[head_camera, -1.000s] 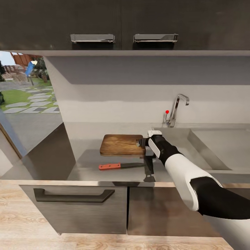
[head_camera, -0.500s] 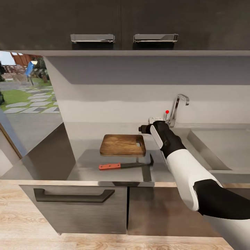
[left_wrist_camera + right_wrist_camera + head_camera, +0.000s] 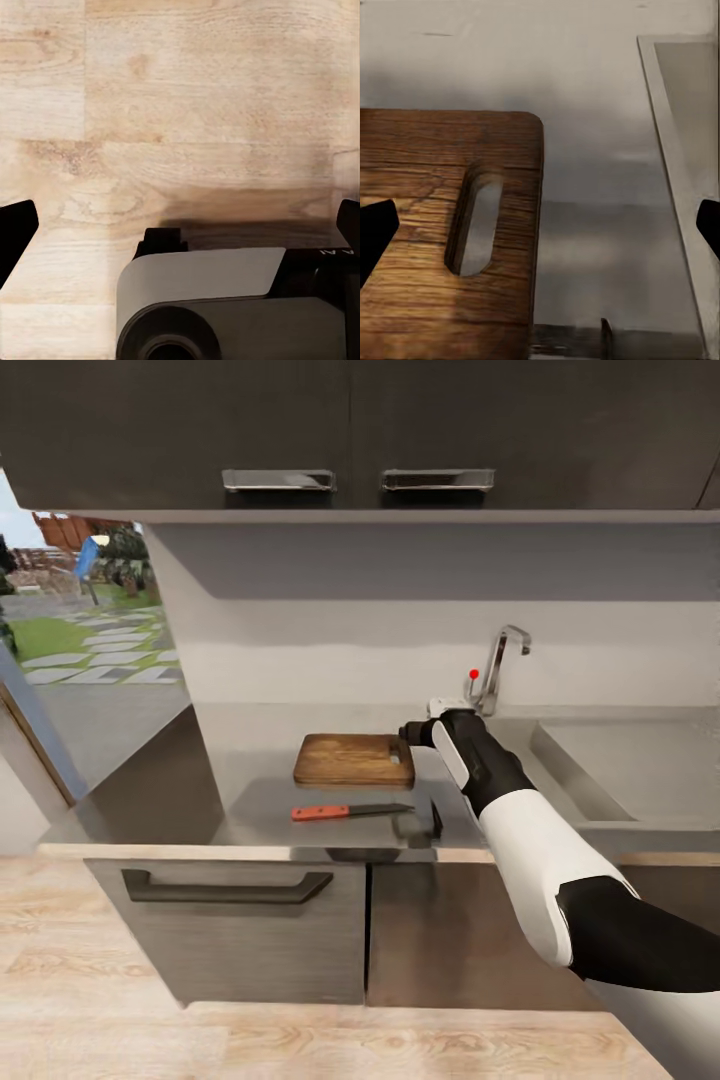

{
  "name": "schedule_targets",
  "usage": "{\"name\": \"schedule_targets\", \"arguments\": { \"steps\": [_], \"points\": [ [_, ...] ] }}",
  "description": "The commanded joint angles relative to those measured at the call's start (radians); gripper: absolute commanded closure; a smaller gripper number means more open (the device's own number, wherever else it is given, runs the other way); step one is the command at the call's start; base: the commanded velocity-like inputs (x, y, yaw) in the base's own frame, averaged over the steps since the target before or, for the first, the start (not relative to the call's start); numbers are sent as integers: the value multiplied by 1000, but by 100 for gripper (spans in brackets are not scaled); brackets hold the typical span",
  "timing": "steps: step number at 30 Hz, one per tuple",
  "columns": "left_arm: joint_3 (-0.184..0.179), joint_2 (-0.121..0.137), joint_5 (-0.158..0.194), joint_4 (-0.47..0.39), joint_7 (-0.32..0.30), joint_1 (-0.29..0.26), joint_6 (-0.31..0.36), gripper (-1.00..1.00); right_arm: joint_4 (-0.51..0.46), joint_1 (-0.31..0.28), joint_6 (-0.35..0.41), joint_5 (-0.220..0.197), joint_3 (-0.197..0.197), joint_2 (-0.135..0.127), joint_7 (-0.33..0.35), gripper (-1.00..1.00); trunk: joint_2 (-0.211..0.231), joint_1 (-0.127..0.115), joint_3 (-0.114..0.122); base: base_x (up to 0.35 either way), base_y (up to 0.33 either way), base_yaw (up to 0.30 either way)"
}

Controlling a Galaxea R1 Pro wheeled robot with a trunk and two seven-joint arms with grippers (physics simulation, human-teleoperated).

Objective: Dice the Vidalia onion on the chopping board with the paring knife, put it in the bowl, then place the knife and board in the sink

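Observation:
The chopping board (image 3: pixel 352 760) lies flat on the grey countertop (image 3: pixel 250 800), its handle slot (image 3: pixel 472 221) toward the sink. In front of it lies the paring knife (image 3: pixel 350 812), red handle to the left. My right gripper (image 3: pixel 408 733) hovers open just above the board's slotted end, near the tap (image 3: pixel 497 665); in the right wrist view it (image 3: pixel 540 229) spans the board (image 3: pixel 427 247) edge with nothing between the fingers. The sink (image 3: pixel 640 760) lies to the right. My left gripper (image 3: pixel 180 225) hangs open over the wooden floor. The onion and the bowl are out of view.
Dark upper cabinets (image 3: pixel 350 420) overhang the counter. Below the counter edge is a drawer with a dark handle (image 3: pixel 225 885). A window (image 3: pixel 80 610) onto a garden is at the left. The sink's rim (image 3: pixel 679 187) runs beside the board.
My right gripper lifted off the board's slotted end and drew back toward the tap. The camera then pulled back a little, shifting the whole picture. Board and knife stayed put.

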Motion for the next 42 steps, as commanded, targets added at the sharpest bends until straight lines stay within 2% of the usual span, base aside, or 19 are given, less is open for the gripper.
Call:
{"name": "schedule_targets", "arguments": {
  "steps": [1,37,42],
  "points": [
    [1,0,0,-1,-1,0,-2,-100,0,-1,3,-10,4,0,-9,-100,-1,-1,-1,-332,0,0],
    [1,-1,2,0,-1,0,-2,-100,67,-1,-4,-9,4,-2,-4,-100,-1,-1,-1,-336,0,0],
    [1,-3,2,0,-1,0,-2,-100,114,-1,-31,-7,4,-2,-4,-100,-1,-1,-1,-336,0,0]
  ]
}}
